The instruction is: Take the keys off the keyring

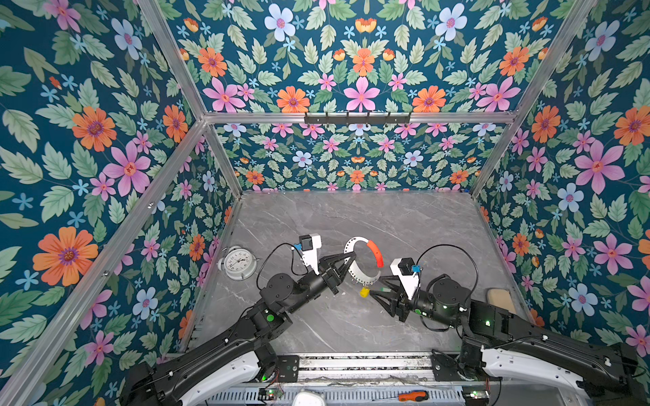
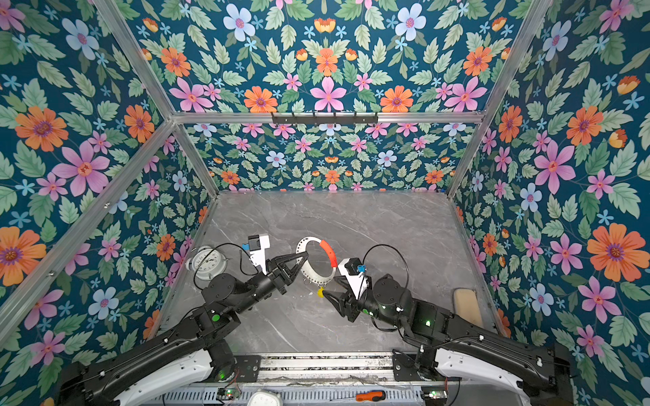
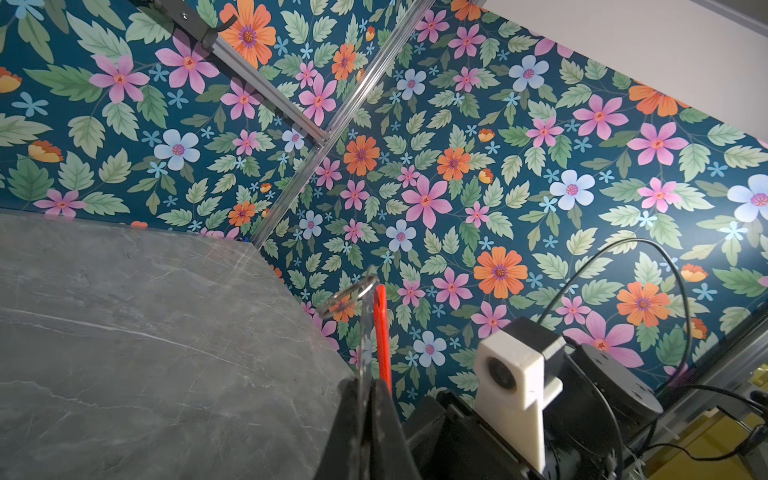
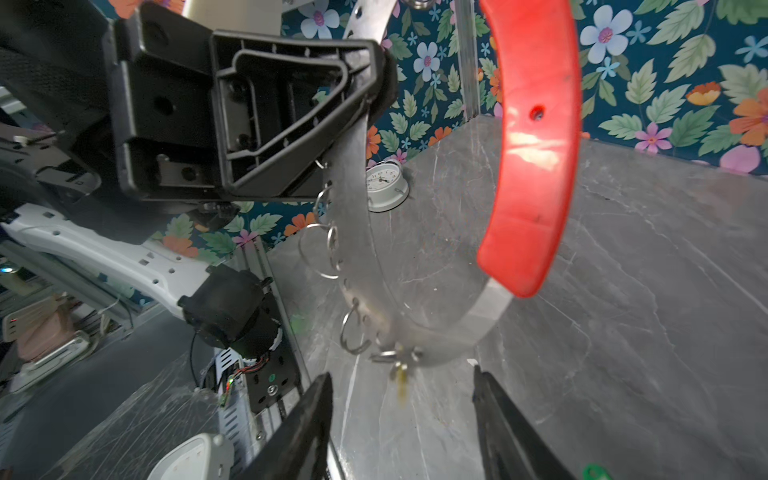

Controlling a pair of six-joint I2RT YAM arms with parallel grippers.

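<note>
Above the middle of the table [image 1: 404, 218], the left gripper [image 1: 351, 259] is clamped tight on the silver band of the keyring [image 1: 359, 275], holding it upright. The yellow key [image 1: 364, 292] hangs from its lowest rim. Just beside it the right gripper [image 1: 375, 285] stands half open, holding nothing; the green key [image 4: 594, 471] shows by one finger.

- We take this for a robotics lab cell: floral-printed panels [image 1: 362, 70] on aluminium framing [image 1: 246, 117] box in a grey marble-look tabletop [image 1: 404, 218].
- Along its near edge, a metal rail [image 1: 365, 365] carries the left arm [image 1: 218, 348] and the right arm [image 1: 527, 344].
</note>
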